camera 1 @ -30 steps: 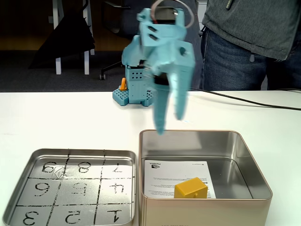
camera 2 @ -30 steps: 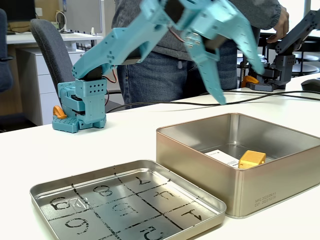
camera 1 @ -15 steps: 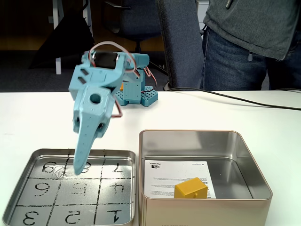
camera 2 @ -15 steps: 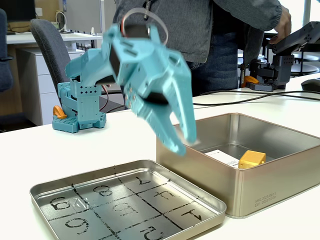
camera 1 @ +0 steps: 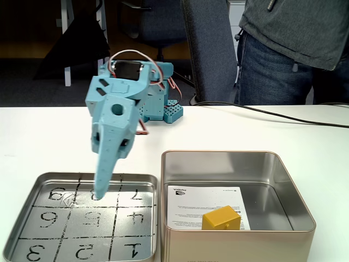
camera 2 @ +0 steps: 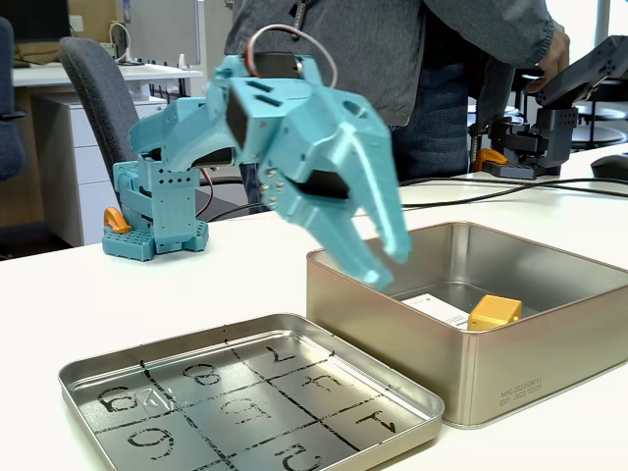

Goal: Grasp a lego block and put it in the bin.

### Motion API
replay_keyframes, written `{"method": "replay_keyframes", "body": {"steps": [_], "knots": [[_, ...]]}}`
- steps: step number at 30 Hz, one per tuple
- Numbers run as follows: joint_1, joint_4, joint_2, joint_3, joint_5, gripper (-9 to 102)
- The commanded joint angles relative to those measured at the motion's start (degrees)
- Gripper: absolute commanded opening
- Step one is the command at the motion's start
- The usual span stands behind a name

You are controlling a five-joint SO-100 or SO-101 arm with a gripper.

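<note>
The mustard-yellow lego block [camera 1: 221,218] [camera 2: 494,312] lies on the white printed sheet [camera 1: 192,206] at the bottom of the bin [camera 1: 240,155] [camera 2: 549,351], a deep silver tin. My teal gripper [camera 1: 101,193] [camera 2: 389,266] hangs away from it, pointing down over the far squares of the shallow numbered tray [camera 1: 82,176] [camera 2: 294,323], left of the bin in both fixed views. Seen from the side, its jaws stand spread apart with nothing between them. One fixed view sees the gripper edge-on, so the fingers overlap there.
My arm's teal base [camera 1: 159,105] [camera 2: 157,208] stands at the back of the white table. A person [camera 1: 294,49] stands behind the table. A black cable [camera 1: 272,113] runs across the far right. A dark second arm [camera 2: 559,98] and an office chair [camera 2: 98,98] are further off.
My gripper has swung from above the bin's far edge over to the numbered tray, and has shifted only slightly in the last half second. The block has stayed in the bin.
</note>
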Motion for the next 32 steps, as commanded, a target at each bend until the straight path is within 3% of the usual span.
{"method": "replay_keyframes", "body": {"steps": [1,32], "knots": [[-1.23,0.00,6.33,-1.85,-0.97,0],[-2.90,0.88,5.19,-1.85,2.02,0]]}}
